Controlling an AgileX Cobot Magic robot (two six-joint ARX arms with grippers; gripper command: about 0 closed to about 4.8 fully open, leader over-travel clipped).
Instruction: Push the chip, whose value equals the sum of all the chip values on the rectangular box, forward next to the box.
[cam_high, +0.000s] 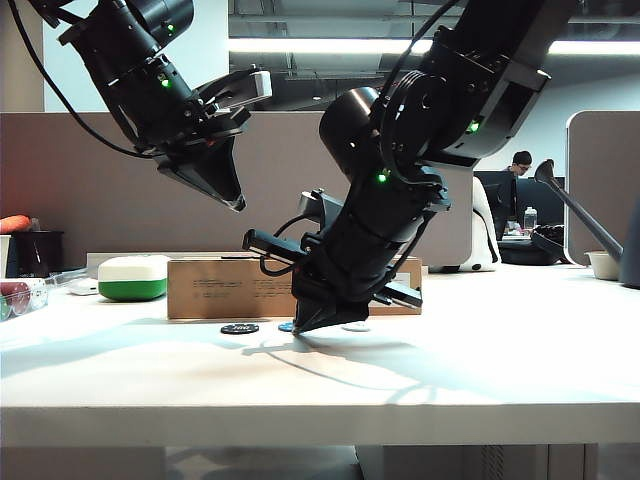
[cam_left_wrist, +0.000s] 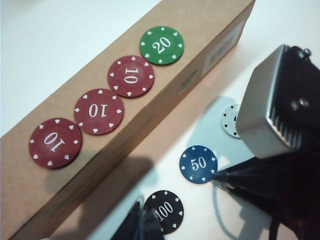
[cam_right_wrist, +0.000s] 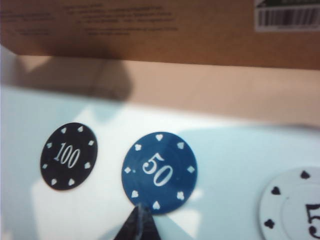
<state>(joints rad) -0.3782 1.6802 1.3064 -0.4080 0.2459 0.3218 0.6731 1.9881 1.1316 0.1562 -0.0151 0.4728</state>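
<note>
- The blue chip (cam_left_wrist: 198, 164), marked 50, lies flat on the white table (cam_high: 480, 360) between a black chip (cam_left_wrist: 164, 211) marked 100 and a white chip (cam_left_wrist: 231, 120), a short way off the long side of the rectangular box (cam_left_wrist: 165, 107) and not yet touching it.
- On the box top sit three maroon discs (cam_left_wrist: 98, 111) marked 10 and one green disc (cam_left_wrist: 161, 45) marked 20; they add to 50, so by my reckoning the blue chip is the right one.
- The right gripper (cam_right_wrist: 139, 225) is down at table level, its dark tip touching or just at the chip's edge on the side away from the box; the fingers look pressed together into one point.
- The step in hand is, I judge, the start of the push: the tip is set behind the chip and the gap to the box is still open.
- The next move calls for a straight, low slide toward the box wall, with the tip kept centred so the chip does not slip sideways toward the black or white one.
- The left gripper (cam_high: 228, 190) hangs high above the box, well apart from everything; the whole of it shows, and it seems closed and empty.
</note>
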